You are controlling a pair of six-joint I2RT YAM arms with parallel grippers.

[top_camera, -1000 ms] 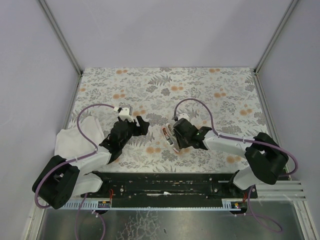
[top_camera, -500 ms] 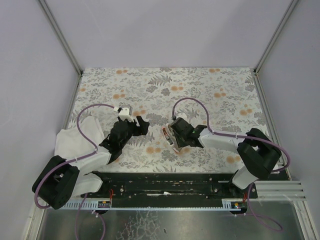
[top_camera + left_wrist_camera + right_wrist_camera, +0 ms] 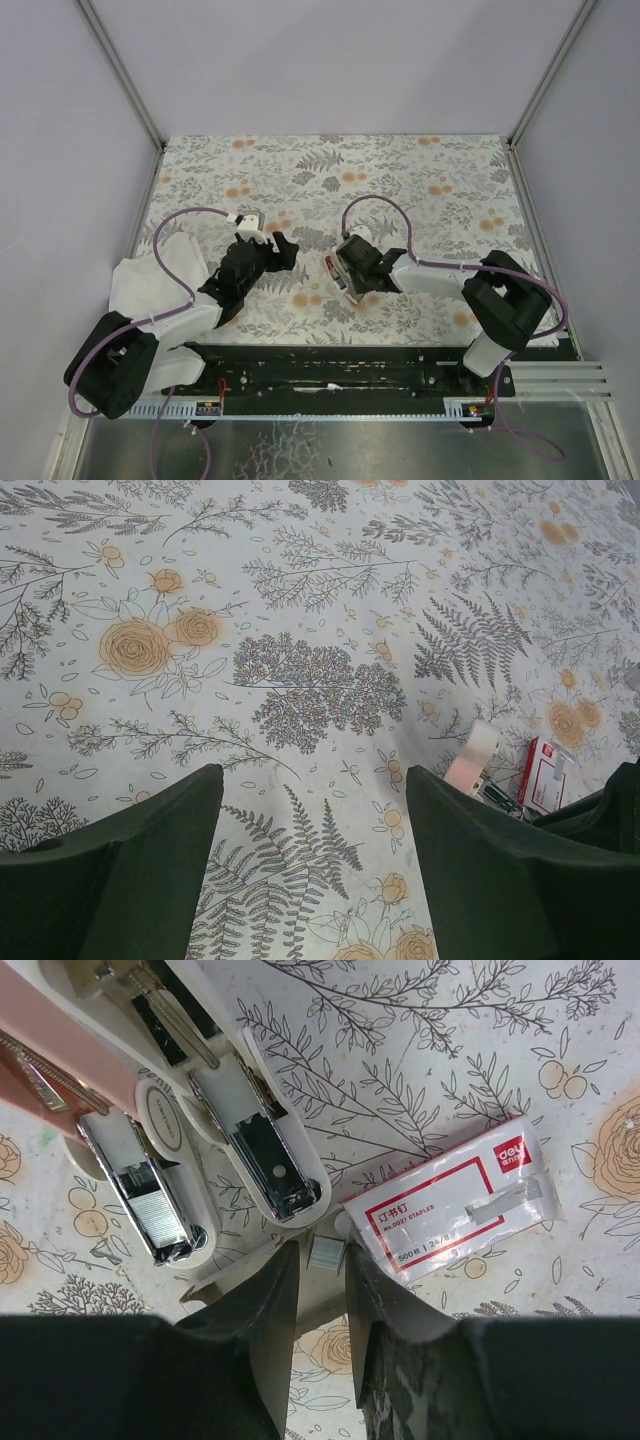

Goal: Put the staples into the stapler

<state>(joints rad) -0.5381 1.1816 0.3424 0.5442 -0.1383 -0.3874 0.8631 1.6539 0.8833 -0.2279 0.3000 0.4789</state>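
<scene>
The right gripper (image 3: 320,1265) was closing on a strip of staples (image 3: 325,1252) beside the stapler (image 3: 262,1140), which lay opened mid-surface (image 3: 420,190), apparently for loading. The left gripper (image 3: 312,780) hovered released and empty.

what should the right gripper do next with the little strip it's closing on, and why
Probably finish closing, then shift the right gripper left and line its staple strip up over the metal channel of the stapler. The strip is between the fingertips, just off the red staple box, and the stapler lies opened close by, so aligning seems to come before lowering.
</scene>
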